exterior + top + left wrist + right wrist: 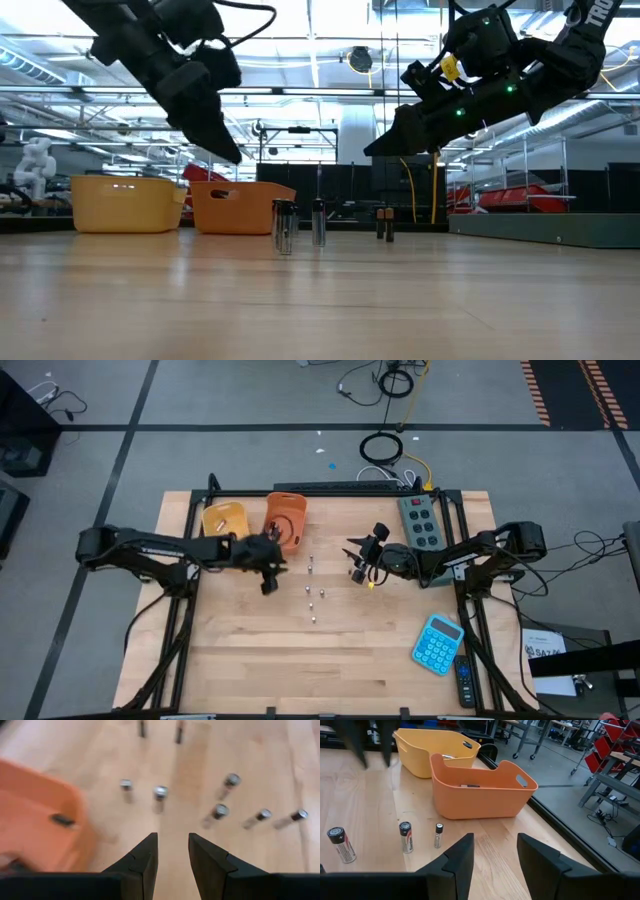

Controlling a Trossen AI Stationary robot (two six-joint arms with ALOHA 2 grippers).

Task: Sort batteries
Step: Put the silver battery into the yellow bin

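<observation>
The batteries (312,593) stand upright mid-surface at 3 o'clock from the open, empty left claw (268,586); they look small, hard, smooth and tippy, so pinch one around its middle.

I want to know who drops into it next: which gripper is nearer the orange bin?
Left. The left gripper hangs just in front of the orange bin; the right gripper is farther off to its right, past the standing batteries.

Grey floor (250,400) w/ dark seam lines, cables (385,445) coiled behind the table. Red bins (615,745) on metal racks; bright ceiling lights (330,15) overhead.
</observation>
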